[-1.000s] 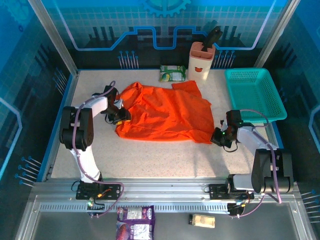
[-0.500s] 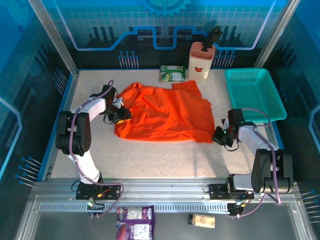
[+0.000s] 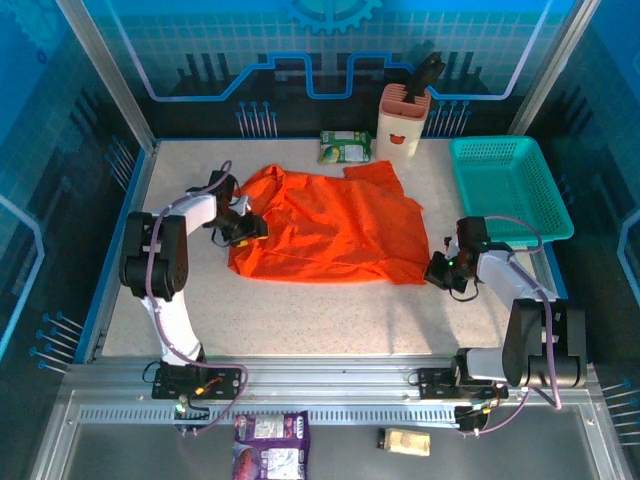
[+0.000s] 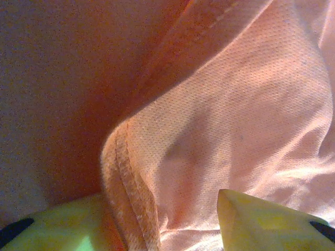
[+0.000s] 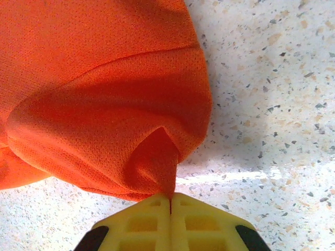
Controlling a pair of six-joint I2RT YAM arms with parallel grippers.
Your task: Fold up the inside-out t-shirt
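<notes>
The orange t-shirt (image 3: 330, 225) lies spread, rumpled and somewhat crooked, in the middle of the speckled table (image 3: 300, 310), with one sleeve reaching toward the far side. The left gripper (image 3: 243, 230) sits at the shirt's left edge. In the left wrist view its yellow fingers (image 4: 267, 222) stand apart, and a stitched hem of the cloth (image 4: 225, 104) runs down into the gap between them without being visibly pinched. The right gripper (image 3: 437, 272) is at the shirt's near right corner. In the right wrist view its jaws are pressed together on a small peak of the fabric (image 5: 104, 94) drawn up from that corner, and the rest of the cloth falls away to the left over the tabletop. A teal mesh basket (image 3: 500, 142) stands at the far right of the table, well apart from the shirt. A beige holder (image 3: 403, 125) with a black handle sticking out and a green packet (image 3: 345, 147) sit along the far edge.
</notes>
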